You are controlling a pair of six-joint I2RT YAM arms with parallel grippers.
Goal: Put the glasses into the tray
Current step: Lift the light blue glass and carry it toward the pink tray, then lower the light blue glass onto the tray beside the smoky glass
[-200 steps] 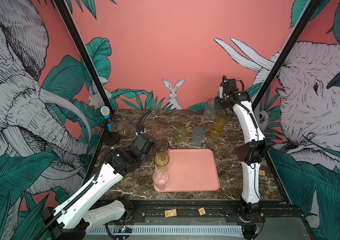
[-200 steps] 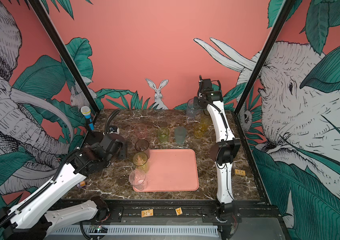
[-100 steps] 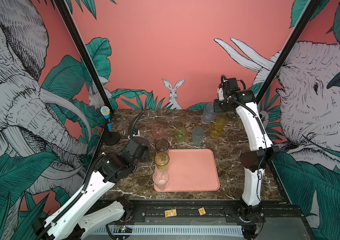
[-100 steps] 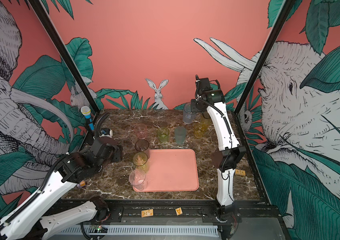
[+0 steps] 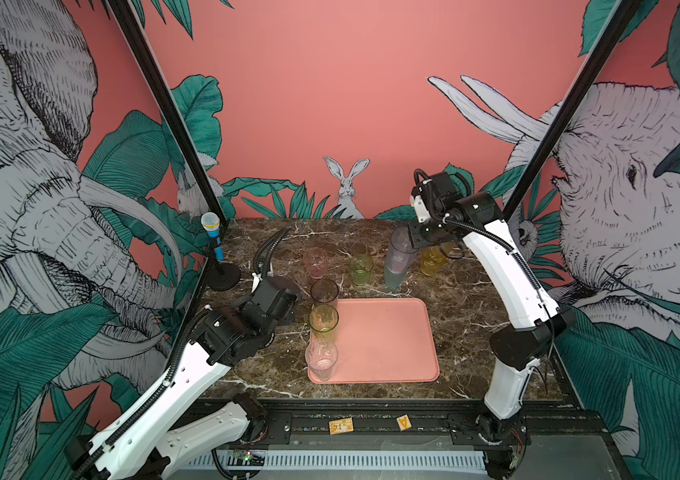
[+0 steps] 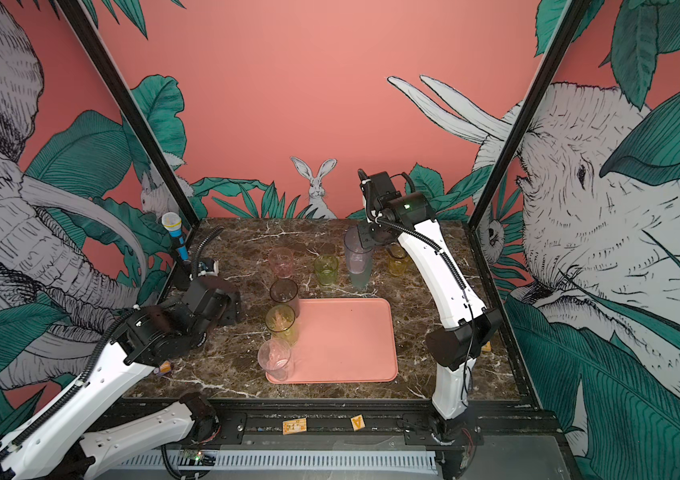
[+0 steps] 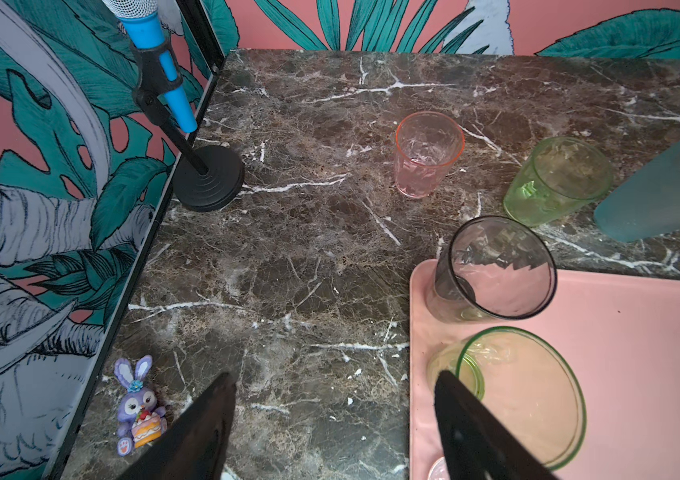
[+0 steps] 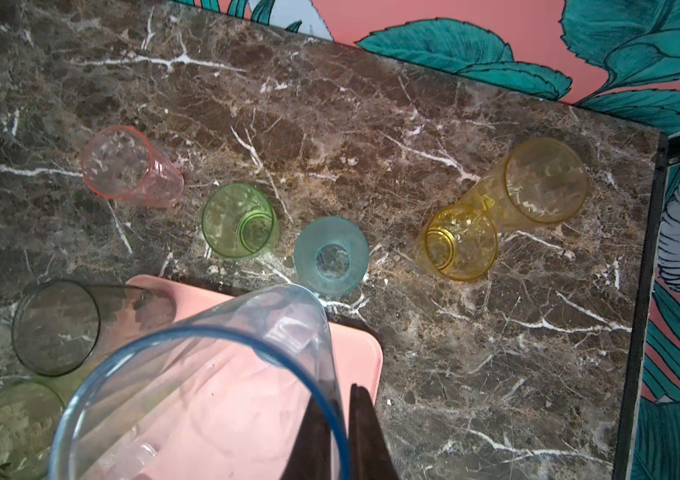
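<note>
Nearest, left arm (image 5: 188,374) crouched low over brown marble worktop (image 5: 467,316), jaws apart, empty, beside salmon-pink rectangular tray (image 5: 384,340); three tall translucent tumblers (image 5: 323,320) along its left edge. Farther back, right arm (image 5: 508,270) folded forward, jaws clamped on tall lilac-blue tumbler (image 5: 398,257) behind tray.

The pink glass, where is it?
In both top views the pink glass stands on the table, left of centre, behind the tray, between the blue microphone and the small green glass.
</note>
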